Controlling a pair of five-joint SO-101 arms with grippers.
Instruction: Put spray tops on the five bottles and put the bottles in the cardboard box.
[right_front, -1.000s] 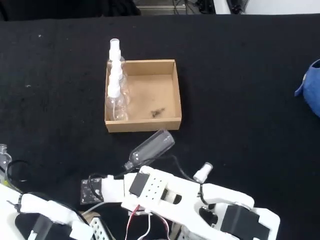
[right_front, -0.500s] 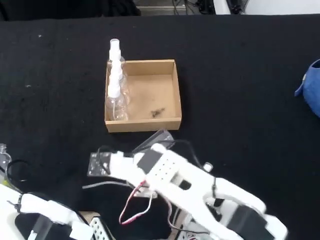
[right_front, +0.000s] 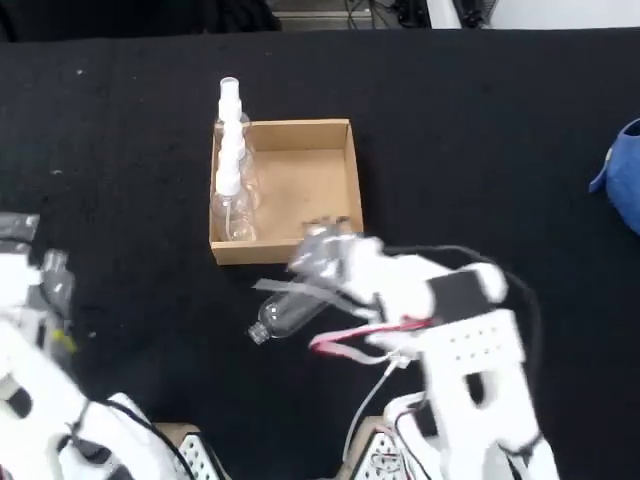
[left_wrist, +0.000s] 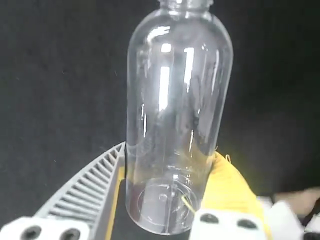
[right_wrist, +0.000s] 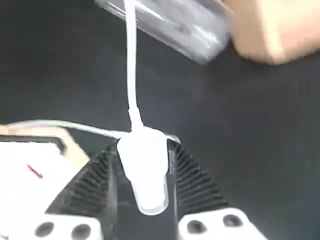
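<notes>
From above, can make out the whole layout on the black desk (right_front: 480, 130): an open brown cardboard box (right_front: 285, 250) about mid-desk, with three clear plastic bottles with white spray tops (right_front: 232, 205) standing in a row along its left wall. Also a clear uncapped plastic bottle (right_front: 295, 308) lying on its side just off the box's near wall, neck turned toward the desk's near-left corner, and a blue rounded object (right_front: 622, 185) at the right edge. Cannot tell from up there what either arm grips, owing to blur.

Closer in, from the right wrist: looks past the right tool (right_wrist: 144, 150) to that lying bottle and a corner of the box just beyond it. Clamps a white spray top (right_wrist: 145, 175) between narrowly set ribbed fingers (right_wrist: 190, 185), with the thin dip tube (right_wrist: 131, 65) pointing out ahead and crossing the lying bottle's body; whether touching, cannot tell.

From the left wrist: finds the left tool (left_wrist: 169, 152) closed about the lower body of a second clear plastic bottle (left_wrist: 177, 110), grey ribbed finger (left_wrist: 95, 185) on one side, yellow-padded one on the other, bottle base toward the wrist. Places this arm, by the high view, at the desk's left edge, well apart from the box and from the right tool, which hangs at the box's near wall.
</notes>
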